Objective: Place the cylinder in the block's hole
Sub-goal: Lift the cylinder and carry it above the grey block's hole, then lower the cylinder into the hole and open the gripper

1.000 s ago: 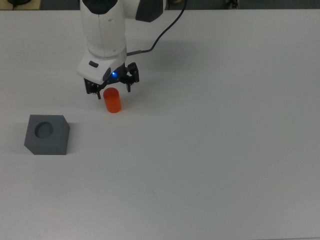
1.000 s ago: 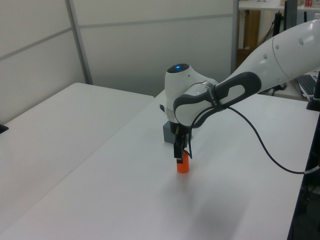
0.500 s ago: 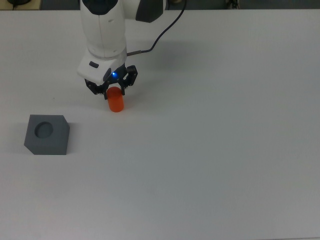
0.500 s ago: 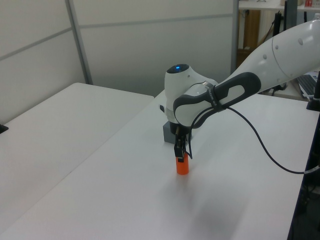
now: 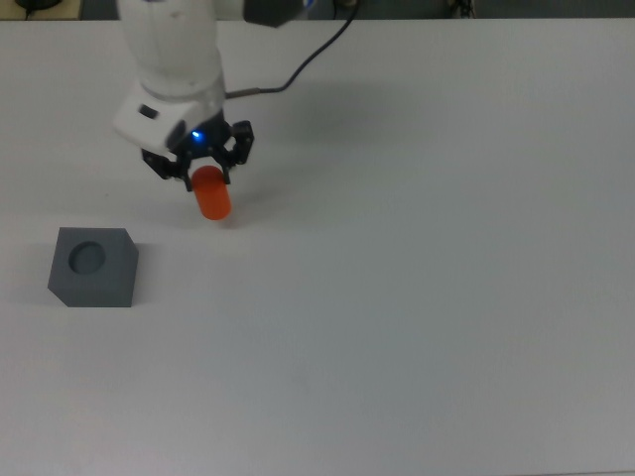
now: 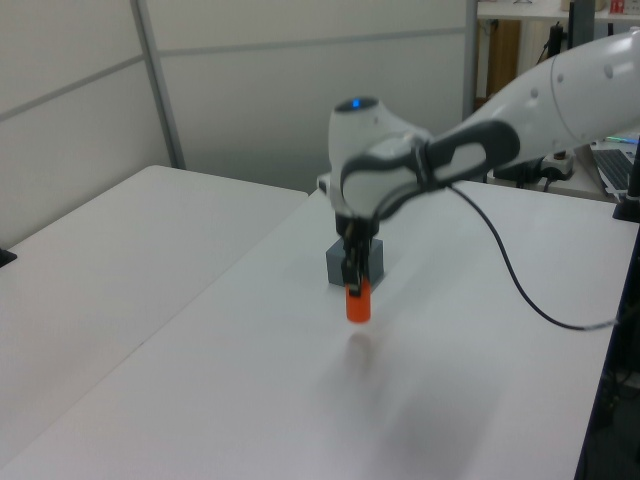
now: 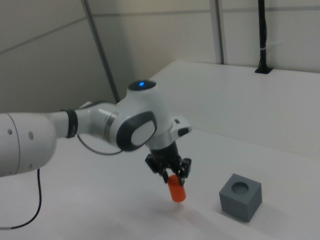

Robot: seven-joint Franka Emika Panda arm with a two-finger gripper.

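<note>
The orange cylinder [image 5: 211,194] hangs above the white table, and my gripper [image 5: 201,175] is shut on its top end. The left view shows the cylinder [image 6: 357,303] clear of the table with its shadow below it, held by the gripper [image 6: 351,283]. In the right view the cylinder [image 7: 175,191] hangs tilted under the gripper [image 7: 170,177]. The dark grey block [image 5: 92,266] sits at the top view's left, its round hole facing up and empty. The same block [image 7: 240,196] stands to the cylinder's right in the right view, and the block [image 6: 372,262] sits just behind the cylinder in the left view.
A black cable [image 5: 308,57] runs from the arm across the white table [image 5: 417,297]. A second white table [image 6: 110,260] stands at the left view's left, with a seam between the two. Grey wall panels [image 7: 150,35] stand behind.
The gripper closed on the orange cylinder, lifted it off the table and carried it toward the top view's left, nearer the block. The block has not moved.
</note>
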